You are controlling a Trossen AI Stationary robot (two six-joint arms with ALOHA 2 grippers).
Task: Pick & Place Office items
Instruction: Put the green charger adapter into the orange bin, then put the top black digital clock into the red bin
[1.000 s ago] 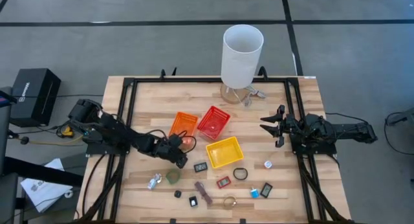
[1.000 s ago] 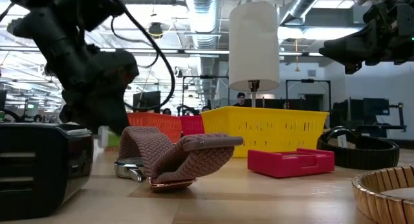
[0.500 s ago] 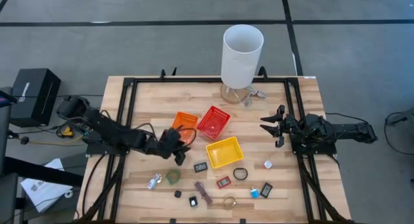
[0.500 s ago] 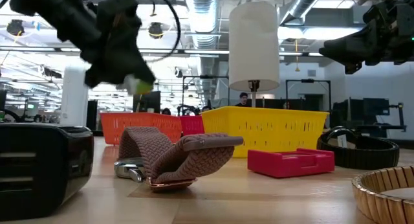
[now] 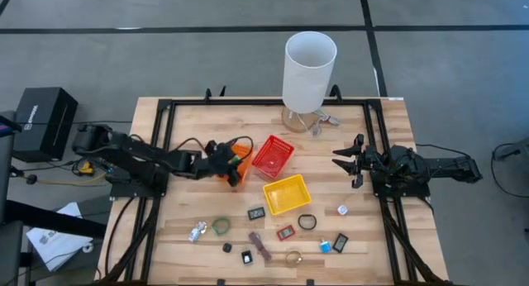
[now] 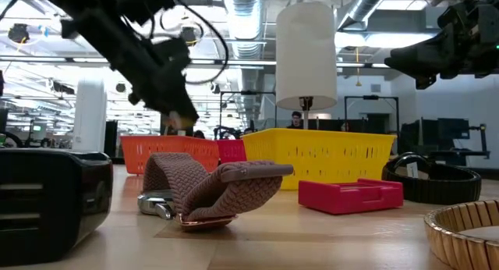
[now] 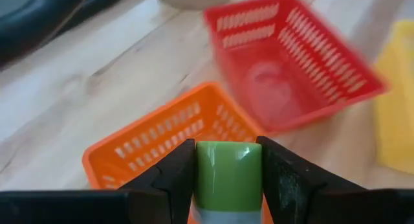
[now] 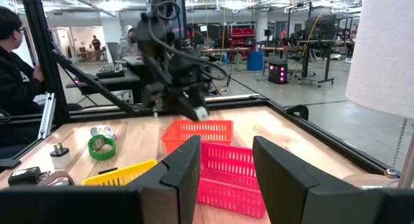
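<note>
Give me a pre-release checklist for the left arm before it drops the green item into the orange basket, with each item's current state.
1. Left gripper shut on the green item: ok.
2. Left gripper over the orange basket: ok; the left wrist view shows the basket directly beyond the fingers.
3. Orange basket free of obstructions: cannot tell; the gripper hides part of it.
4. Red basket apart from the drop spot: ok.
5. Right gripper clear of the baskets: ok; it waits open at the table's right side.

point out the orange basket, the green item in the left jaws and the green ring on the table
orange basket [image 7: 155, 143], left wrist view, its near wall
green item [image 7: 228, 166], left wrist view, its top face
green ring [image 5: 220, 226], high view, its band
</note>
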